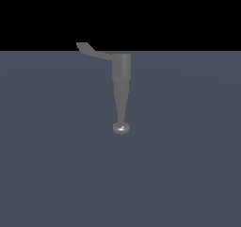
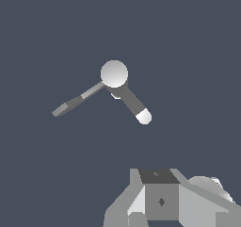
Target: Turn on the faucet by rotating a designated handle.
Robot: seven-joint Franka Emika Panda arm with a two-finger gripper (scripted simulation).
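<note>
Faucet (image 1: 121, 80) stands on the counter (image 1: 188, 165), its handle (image 1: 94, 51) branching toward the exterior view's left; claw (image 2: 160, 202) sits well apart from both.

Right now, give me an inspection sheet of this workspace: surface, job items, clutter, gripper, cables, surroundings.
Surface: flat blue-grey floor, bare apart from the fixture.
Faucet: grey faucet, with a cylindrical body and a tapering spout ending in a shiny round knob.
Handle: thin curved handle branching from the body toward the exterior view's left; nothing touching it.
Clutter: nothing seen.
Gripper: the gripper body shows in the wrist view, well apart from the faucet; the fingers are out of frame, so open or shut cannot be told.
Cables: nothing seen.
Surroundings: plain black background above the floor in the exterior view.
</note>
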